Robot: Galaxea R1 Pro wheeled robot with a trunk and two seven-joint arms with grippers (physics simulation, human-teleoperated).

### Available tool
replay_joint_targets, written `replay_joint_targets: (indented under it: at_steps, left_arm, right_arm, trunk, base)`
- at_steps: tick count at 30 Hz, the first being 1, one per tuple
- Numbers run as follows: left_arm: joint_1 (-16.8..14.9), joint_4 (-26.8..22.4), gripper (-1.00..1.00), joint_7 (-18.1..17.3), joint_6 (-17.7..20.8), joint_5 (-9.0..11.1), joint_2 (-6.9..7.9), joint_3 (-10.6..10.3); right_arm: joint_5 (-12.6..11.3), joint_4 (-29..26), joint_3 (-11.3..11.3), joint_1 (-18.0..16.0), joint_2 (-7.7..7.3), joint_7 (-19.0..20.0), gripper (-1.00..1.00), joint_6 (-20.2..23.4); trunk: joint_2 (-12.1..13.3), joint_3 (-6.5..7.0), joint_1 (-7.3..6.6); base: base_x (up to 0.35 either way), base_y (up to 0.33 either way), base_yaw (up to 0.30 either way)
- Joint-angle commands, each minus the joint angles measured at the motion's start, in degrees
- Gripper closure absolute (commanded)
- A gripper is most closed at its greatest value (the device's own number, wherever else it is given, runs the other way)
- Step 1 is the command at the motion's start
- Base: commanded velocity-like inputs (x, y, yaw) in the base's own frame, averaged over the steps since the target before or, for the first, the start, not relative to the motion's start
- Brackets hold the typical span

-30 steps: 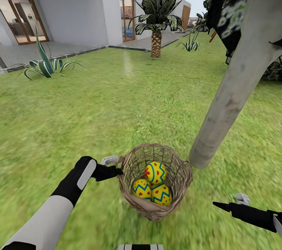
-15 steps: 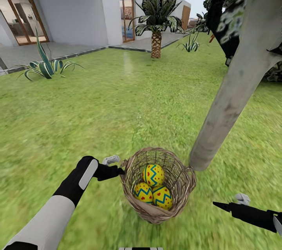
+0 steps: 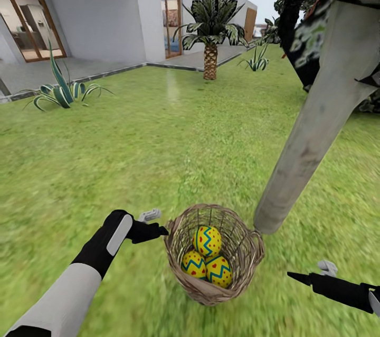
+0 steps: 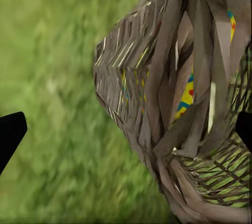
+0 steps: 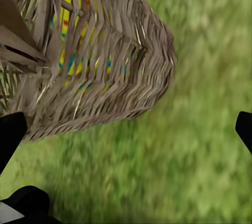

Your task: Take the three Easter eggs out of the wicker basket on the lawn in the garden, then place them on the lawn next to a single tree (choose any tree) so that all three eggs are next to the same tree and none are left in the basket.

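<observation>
Sliding closer, the wicker basket [image 3: 214,255] now stands near the tree [image 3: 311,142]. Three Easter eggs [image 3: 207,258] remain inside. Left gripper [image 3: 153,223] and right gripper [image 3: 306,272] both stand open, empty.

No legible text, labels, brand marks, numbers or signs appear on any surface in view.

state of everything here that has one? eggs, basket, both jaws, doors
three Easter eggs: all inside the basket, none on the grass
wicker basket: upright on the lawn, its rim near the base of the tree
left gripper: jaws open, at the basket's rim, holding nothing
right gripper: jaws open, apart from the basket, empty
house door: shut
</observation>
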Motion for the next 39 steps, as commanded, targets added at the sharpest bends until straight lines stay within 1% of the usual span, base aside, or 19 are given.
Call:
replay_joint_targets:
  at_steps: [1,4,9,12,18,20,21,23,25,27,28,30,32,34,39]
  left_arm:
    - [-0.02,-0.5,-1.0,0.33,0.22,0.31,0.07,-0.05]
    - [0.08,-4.7,-1.0,0.33,0.31,0.31,0.5,-0.05]
    - [0.1,-5.41,-1.0,0.41,0.4,0.31,0.74,-0.05]
    - [0.06,-5.66,-1.0,0.4,0.49,0.31,1.28,-0.05]
    - [0.24,-8.47,-1.0,0.55,0.5,0.16,1.5,0.06]
    - [0.27,-8.95,-1.0,0.65,0.4,0.13,2.46,0.23]
    - [0.27,-8.98,-1.0,0.66,0.37,0.11,2.6,0.28]
    - [0.27,-9.08,-1.0,0.67,0.29,0.06,3.01,0.5]
    - [0.28,-9.16,-1.0,0.73,0.25,-0.01,3.24,0.66]
    - [0.25,-9.19,-1.0,0.75,0.21,-0.03,3.3,0.71]
    - [0.22,-9.2,-1.0,0.8,0.18,-0.05,3.33,0.72]
    - [0.2,-9.2,-1.0,1.12,0.16,-0.09,3.34,0.73]
    - [0.15,-9.2,-1.0,1.72,0.15,-0.11,3.35,0.74]
    - [0.04,-9.2,-1.0,3.17,0.1,-0.12,3.35,0.74]
    - [-0.06,-9.21,-1.0,10.74,0.06,-0.06,3.27,0.81]
  right_arm:
    - [-0.32,0.01,-0.04,-0.02,-0.01,0.1,-1.0,0.48]
    - [-0.32,0.01,-0.03,-0.02,-0.04,0.1,-1.0,0.5]
    - [-0.32,0.01,-0.05,-0.02,-0.06,0.1,-1.0,0.48]
    - [-0.32,0.01,-0.03,-0.02,-0.05,0.1,-1.0,0.49]
    - [-0.32,0.01,-0.04,-0.02,-0.02,0.1,-1.0,0.49]
    - [-0.32,0.01,-0.05,-0.02,-0.07,0.1,-1.0,0.48]
    - [-0.32,0.01,-0.05,-0.02,-0.09,0.1,-1.0,0.48]
    - [-0.32,0.01,-0.05,-0.02,-0.47,0.04,-1.0,0.53]
    - [-0.32,-0.05,-0.05,-0.02,-1.41,0.02,-1.0,0.56]
    - [-0.32,-0.07,-0.22,-0.02,-1.99,0.01,-1.0,0.56]
    - [-0.32,-0.07,-0.78,-0.02,-2.34,-0.03,-1.0,0.57]
    - [-0.29,-0.22,-1.9,-0.02,-2.57,-0.06,-1.0,0.57]
    - [-0.26,-0.35,-2.6,-0.02,-2.7,-0.09,-1.0,0.57]
    - [-0.2,-0.48,-3.12,-0.02,-2.92,-0.13,-1.0,0.57]
    - [-0.04,-0.67,-3.5,-0.02,-3.44,-0.2,-1.0,0.57]
  trunk:
    - [0.4,0.14,-0.23]
    - [1.6,0.68,-0.89]
    - [3.61,1.57,-1.99]
    - [4.81,2.11,-2.65]
    - [7.22,3.19,-3.97]
    - [8.02,3.55,-4.41]
    - [8.42,3.73,-4.63]
    - [9.22,4.09,-5.07]
    - [10.02,4.45,-5.51]
    - [10.83,4.8,-5.95]
    - [11.23,4.98,-6.16]
    - [12.03,5.34,-6.6]
    - [12.83,5.7,-7.04]
    - [13.63,6.06,-7.48]
    - [15.64,6.96,-8.58]
  base:
    - [0.0,0.0,0.0]
    - [0.0,0.0,0.0]
    - [0.0,0.0,0.0]
    - [0.0,0.0,0.0]
    - [0.0,0.0,0.0]
    - [0.0,0.0,0.0]
    - [0.0,0.0,0.0]
    - [0.0,0.0,0.0]
    - [0.0,0.0,0.0]
    - [0.0,0.0,0.0]
    - [0.0,0.0,0.0]
    - [0.0,0.0,0.0]
    - [0.0,0.0,0.0]
    - [0.0,0.0,0.0]
    - [0.0,0.0,0.0]
